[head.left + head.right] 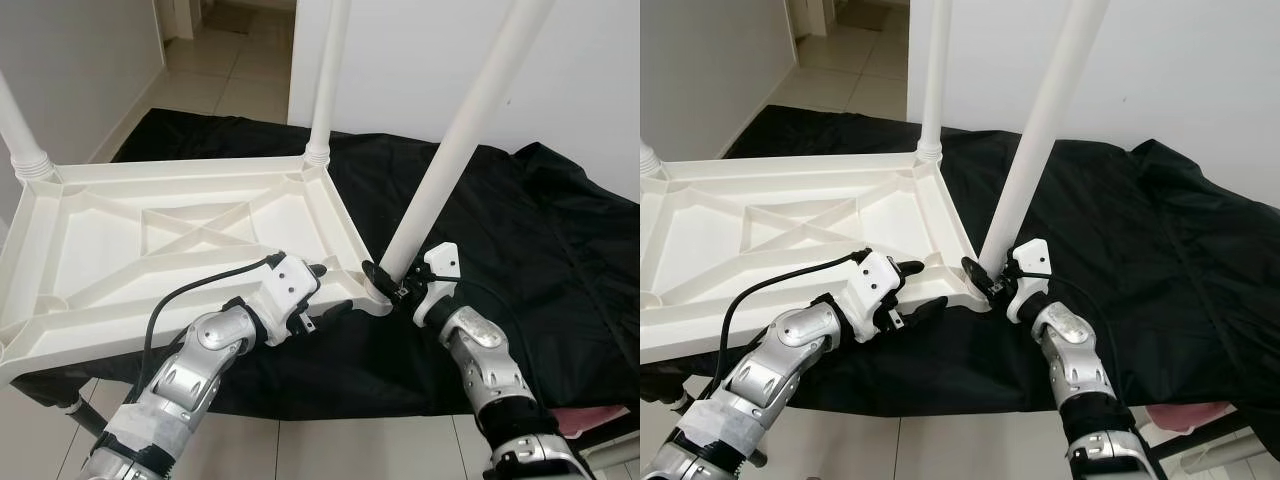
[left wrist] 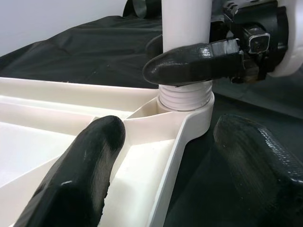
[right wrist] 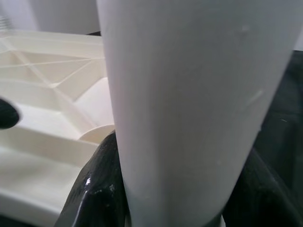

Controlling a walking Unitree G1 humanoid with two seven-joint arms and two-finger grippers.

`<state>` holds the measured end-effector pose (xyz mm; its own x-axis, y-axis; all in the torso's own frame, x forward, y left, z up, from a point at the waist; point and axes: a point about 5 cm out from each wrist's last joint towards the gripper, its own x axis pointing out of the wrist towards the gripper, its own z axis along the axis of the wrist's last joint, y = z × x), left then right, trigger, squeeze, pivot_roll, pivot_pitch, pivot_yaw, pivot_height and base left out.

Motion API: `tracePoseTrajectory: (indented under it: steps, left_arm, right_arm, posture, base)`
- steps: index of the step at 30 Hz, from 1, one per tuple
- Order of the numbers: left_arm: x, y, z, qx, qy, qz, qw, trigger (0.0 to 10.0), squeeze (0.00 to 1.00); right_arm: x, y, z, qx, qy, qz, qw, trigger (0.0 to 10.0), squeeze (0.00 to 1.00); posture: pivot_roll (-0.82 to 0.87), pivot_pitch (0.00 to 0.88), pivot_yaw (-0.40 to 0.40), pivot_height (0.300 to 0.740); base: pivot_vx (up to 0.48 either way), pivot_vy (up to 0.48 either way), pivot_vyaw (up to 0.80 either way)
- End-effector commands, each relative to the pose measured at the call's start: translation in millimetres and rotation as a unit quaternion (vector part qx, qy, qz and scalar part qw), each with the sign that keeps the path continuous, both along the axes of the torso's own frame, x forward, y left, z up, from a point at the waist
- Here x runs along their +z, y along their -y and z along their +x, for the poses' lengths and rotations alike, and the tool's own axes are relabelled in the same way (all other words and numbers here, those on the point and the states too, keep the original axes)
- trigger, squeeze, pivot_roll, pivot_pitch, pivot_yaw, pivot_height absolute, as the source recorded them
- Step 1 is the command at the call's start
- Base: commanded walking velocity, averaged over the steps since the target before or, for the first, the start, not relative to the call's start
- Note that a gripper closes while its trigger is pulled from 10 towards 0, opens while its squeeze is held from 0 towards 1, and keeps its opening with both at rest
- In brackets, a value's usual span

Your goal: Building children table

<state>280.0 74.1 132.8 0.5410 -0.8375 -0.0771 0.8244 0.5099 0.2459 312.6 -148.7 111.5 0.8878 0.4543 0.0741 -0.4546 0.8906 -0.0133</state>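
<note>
An upside-down white plastic table top (image 1: 150, 250) lies on a black cloth, ribbed underside up. A long white leg (image 1: 455, 150) rises slanted from the near right corner socket (image 2: 187, 101). My right gripper (image 1: 385, 280) is shut on this leg just above its threaded base, the fingers (image 3: 92, 189) clasping both sides. My left gripper (image 1: 330, 290) is open at the table's near rim beside that corner, one finger (image 2: 80, 170) inside the rim, the other (image 2: 260, 161) outside. Two other legs (image 1: 328, 80) stand in the far corners.
The black cloth (image 1: 540, 250) covers a low surface stretching right and back. A white wall (image 1: 600, 80) stands behind. Tiled floor (image 1: 215, 70) runs away through a doorway at the back left. A pink object (image 1: 590, 420) lies near the right front.
</note>
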Motion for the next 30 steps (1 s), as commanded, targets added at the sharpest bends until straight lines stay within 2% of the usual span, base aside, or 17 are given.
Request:
tracePoseTrajectory:
  steps: [1, 3, 6, 11, 14, 16, 19, 24, 25, 27, 28, 30]
  left_arm:
    - [-0.5, 0.6, -2.4, -0.011, -0.001, 0.004, 1.000, 10.0, 0.00]
    - [-0.6, 0.5, -2.5, -0.012, -0.001, 0.004, 1.000, 10.0, 0.00]
    - [-0.9, -0.5, -3.1, -0.015, -0.002, 0.007, 1.000, 10.0, 0.00]
    - [-0.6, -1.1, -2.6, -0.016, -0.001, 0.009, 1.000, 10.0, 0.00]
    - [1.4, -0.9, -0.2, -0.016, 0.002, 0.010, 1.000, 10.0, 0.00]
    - [2.1, -0.9, 0.5, -0.016, 0.003, 0.009, 1.000, 10.0, 0.00]
    - [3.6, -1.6, 0.3, -0.014, 0.002, 0.004, 1.000, 10.0, 0.00]
    - [4.1, -2.0, -0.2, -0.016, 0.001, 0.003, 1.000, 10.0, 0.00]
    - [4.3, -2.1, 0.0, -0.016, 0.001, 0.003, 1.000, 10.0, 0.00]
    - [4.3, -2.1, 0.0, -0.016, 0.001, 0.003, 1.000, 10.0, 0.00]
    - [4.5, -2.3, 0.3, -0.016, 0.002, 0.004, 1.000, 10.0, 0.00]
    - [4.6, -2.4, 0.5, -0.015, 0.002, 0.004, 1.000, 10.0, 0.00]
  right_arm:
    - [-10.6, 11.4, -3.1, -0.049, -0.031, -0.006, 0.998, 10.0, 0.00]
    - [-11.4, 10.8, -4.7, -0.069, -0.036, -0.001, 0.997, 10.0, 0.00]
    - [-12.4, 0.4, -13.1, -0.122, -0.045, 0.014, 0.991, 10.0, 0.00]
    - [-12.9, -5.2, -16.6, -0.153, -0.054, 0.032, 0.986, 10.0, 0.00]
    - [-13.5, -13.4, -18.7, -0.232, -0.075, 0.059, 0.968, 10.0, 0.00]
    - [-13.2, -16.2, -19.3, -0.248, -0.078, 0.065, 0.964, 10.0, 0.00]
    - [-11.8, -27.0, -23.0, -0.244, -0.076, 0.066, 0.964, 10.0, 0.00]
    - [-9.7, -27.8, -23.9, -0.230, -0.073, 0.062, 0.968, 10.0, 0.00]
    - [-8.0, -26.1, -23.6, -0.226, -0.070, 0.064, 0.970, 10.0, 0.32]
    - [-8.0, -26.1, -23.6, -0.226, -0.070, 0.064, 0.970, 10.0, 0.32]
    - [-6.2, -26.3, -23.1, -0.206, -0.067, 0.071, 0.974, 10.0, 1.00]
    - [-3.7, -24.9, -22.7, -0.196, -0.063, 0.079, 0.975, 10.0, 1.00]
  posture:
    - [0.01, 0.000, -0.105, 0.740]
    - [0.01, 0.000, -0.105, 0.740]
    - [0.01, 0.000, -0.101, 0.740]
    - [0.01, 0.000, -0.101, 0.740]
    - [0.01, 0.000, -0.103, 0.740]
    - [0.01, 0.000, -0.103, 0.740]
    - [0.01, 0.000, -0.103, 0.740]
    - [0.01, 0.000, -0.103, 0.740]
    - [0.01, 0.000, -0.103, 0.740]
    - [0.01, 0.000, -0.103, 0.740]
    - [0.02, 0.000, -0.105, 0.740]
    - [0.02, 0.000, -0.107, 0.740]
  base:
    - [0.000, 0.000, 0.00]
    - [0.000, 0.000, 0.00]
    - [0.000, 0.000, 0.00]
    - [0.000, 0.000, 0.00]
    - [0.000, 0.000, 0.00]
    - [0.000, 0.000, 0.00]
    - [0.000, 0.000, 0.00]
    - [0.000, 0.000, 0.00]
    - [0.000, 0.000, 0.00]
    - [0.000, 0.000, 0.00]
    - [0.000, 0.000, 0.00]
    - [0.000, 0.000, 0.00]
